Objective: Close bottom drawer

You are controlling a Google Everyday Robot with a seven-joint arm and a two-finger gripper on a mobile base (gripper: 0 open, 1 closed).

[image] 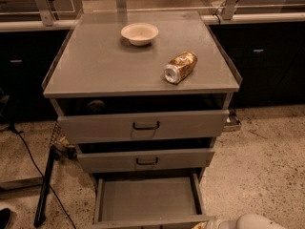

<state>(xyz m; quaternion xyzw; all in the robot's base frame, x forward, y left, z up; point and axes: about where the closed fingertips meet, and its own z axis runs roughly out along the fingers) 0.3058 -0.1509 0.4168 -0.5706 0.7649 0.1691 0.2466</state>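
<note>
Grey cabinet point(105, 66), three drawers, all out to some degree.

- Bottom drawer point(147, 198): lowest of the three and pulled furthest out toward us. We see the plain grey floor of its tray between low side walls. The front panel runs off the lower edge of the view.
- Middle drawer point(181, 160): out a little, with a dark gap above its front. We cannot make out any contents.
- Top drawer point(190, 125): also ajar. In the shadowed gap at the left sits a dark round object point(95, 105), which we cannot identify.

On the cabinet top a pale bowl point(139, 33) stands upright toward the back, its inside showing only its own pale surface. A gold-brown can point(179, 67) lies on its side well apart from the bowl, nearer the right front, its end toward us.

The gripper point(206, 223) is at the bottom edge of the view, just beside the bottom drawer's right front corner. The white arm point(257, 221) is to its right. Whether the gripper is open wide or narrow we cannot tell.
</note>
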